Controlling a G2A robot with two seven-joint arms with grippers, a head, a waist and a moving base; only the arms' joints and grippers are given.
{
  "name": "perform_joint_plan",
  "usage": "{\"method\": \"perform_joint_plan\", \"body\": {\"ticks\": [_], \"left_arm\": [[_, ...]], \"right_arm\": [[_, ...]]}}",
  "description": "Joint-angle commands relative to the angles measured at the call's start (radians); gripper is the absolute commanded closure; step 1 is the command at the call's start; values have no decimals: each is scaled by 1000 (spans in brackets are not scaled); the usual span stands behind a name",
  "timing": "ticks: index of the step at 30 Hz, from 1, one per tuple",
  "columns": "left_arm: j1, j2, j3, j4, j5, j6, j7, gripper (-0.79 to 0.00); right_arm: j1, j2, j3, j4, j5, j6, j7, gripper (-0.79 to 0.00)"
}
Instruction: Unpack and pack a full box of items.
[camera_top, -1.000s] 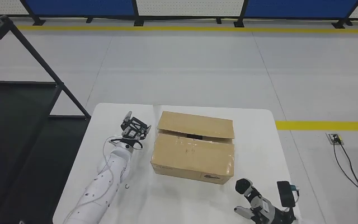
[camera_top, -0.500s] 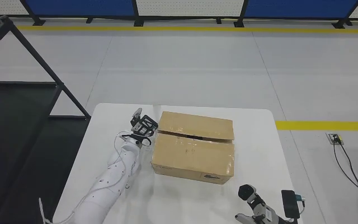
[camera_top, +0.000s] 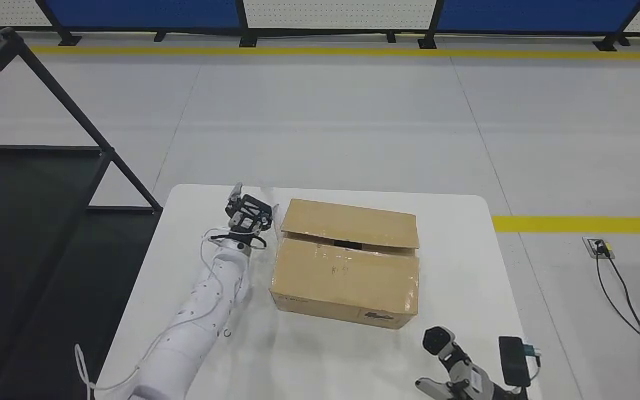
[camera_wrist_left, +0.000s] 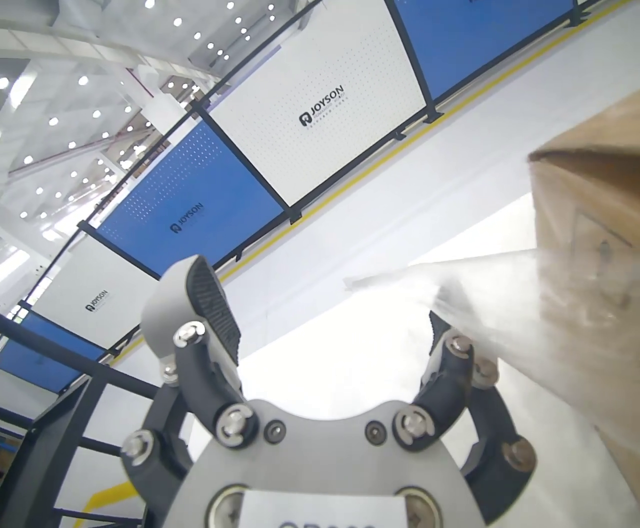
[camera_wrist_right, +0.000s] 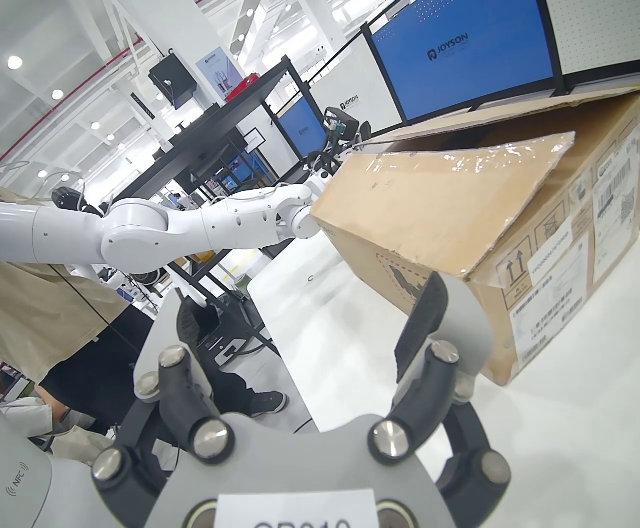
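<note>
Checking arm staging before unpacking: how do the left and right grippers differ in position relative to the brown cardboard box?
Left gripper sits close at the brown cardboard box's far corner; right gripper hangs apart from it, by the white table's near edge. A clear tape strip from the box runs past the left gripper's fingers; none near the right gripper's. Both are open and empty.

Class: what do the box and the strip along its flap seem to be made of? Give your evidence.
Box: brown cardboard, matte; folded flaps and raw edges show it. Strip: probably clear plastic tape, glossy; it glints and wrinkles over the flap.
</note>
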Motion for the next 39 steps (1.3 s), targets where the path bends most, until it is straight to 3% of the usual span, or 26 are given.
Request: {"method": "perform_joint_plan", "body": {"ticks": [1,17,39], "left_arm": [[0,0,-7,6,-7,13,18,-785],[63,39,-115,-13,-93,36,133,-785],[233,117,-276,-246,-99,3,59,-785]], "right_arm": [[9,1,-4,5,3,-1,5,-785],[77,11,-32,49,46,-22,57,-785],[127,25,-60,82,78,-43,98,-785]]}}
